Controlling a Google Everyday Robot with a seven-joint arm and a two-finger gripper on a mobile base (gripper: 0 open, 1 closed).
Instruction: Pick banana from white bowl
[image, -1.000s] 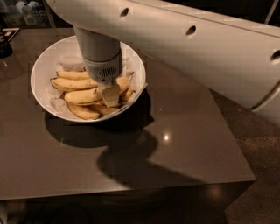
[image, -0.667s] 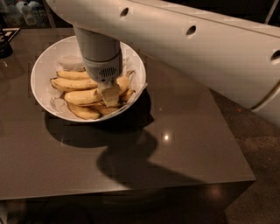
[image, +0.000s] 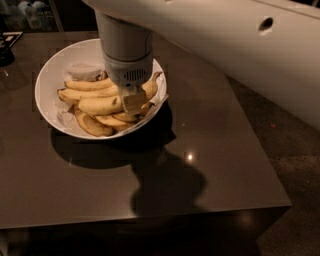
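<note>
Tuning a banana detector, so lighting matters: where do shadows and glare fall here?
Camera view: dim, warm light. The white bowl and arm throw one merged shadow on the table toward the camera, a small glare spot beside it. The gripper is down among the bananas, which are well lit.

The hand (image: 133, 102) is down inside the white bowl (image: 49, 82), touching the bananas (image: 97, 106) heaped there. The bowl sits on a dark, glossy counter (image: 210, 150).

Pale pincer (image: 134, 103) among yellow bananas (image: 95, 106)
</note>
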